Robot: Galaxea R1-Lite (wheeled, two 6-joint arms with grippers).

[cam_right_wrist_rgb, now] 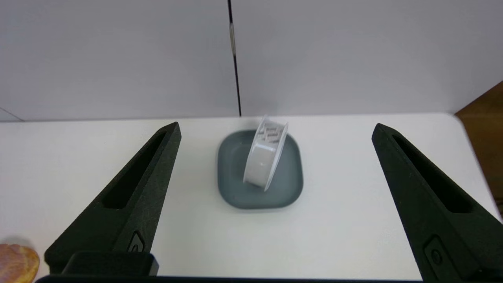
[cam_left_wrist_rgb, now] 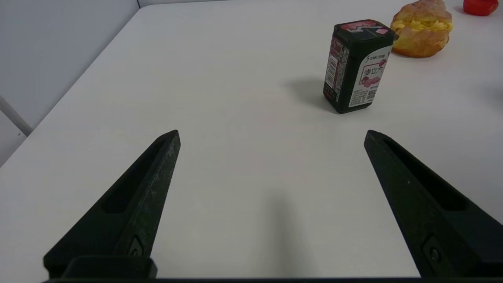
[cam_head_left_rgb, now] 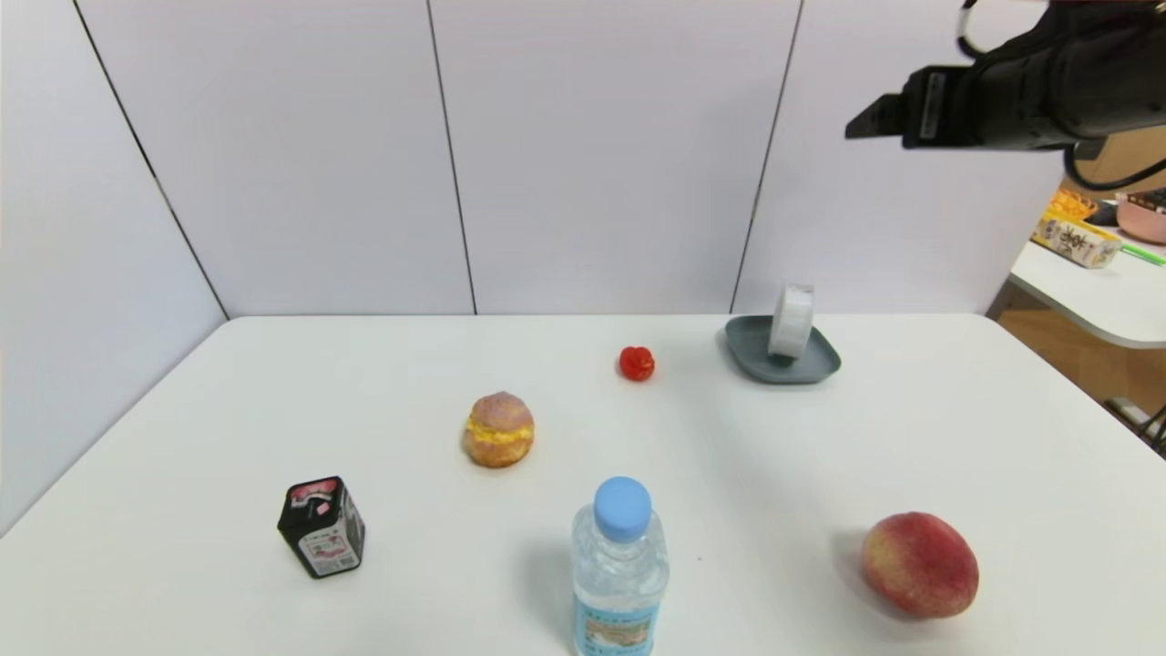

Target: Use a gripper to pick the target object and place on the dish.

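Near the table's far edge, right of centre, the spool (cam_right_wrist_rgb: 264,157) stands on its rim in the dish (cam_right_wrist_rgb: 290,184), seemingly leaning. High above, the right gripper (cam_right_wrist_rgb: 275,129) gapes wide, empty; left gripper (cam_left_wrist_rgb: 271,133) likewise parked wide.

Here we see the right gripper (cam_right_wrist_rgb: 275,133) with its two black fingers (cam_right_wrist_rgb: 129,204) spread wide apart above the white table (cam_right_wrist_rgb: 353,236). Between them, farther off, the white spool (cam_right_wrist_rgb: 263,161) stands on edge, tilted, in the grey-blue dish (cam_right_wrist_rgb: 235,188). A cream puff (cam_right_wrist_rgb: 15,261) shows at one corner.
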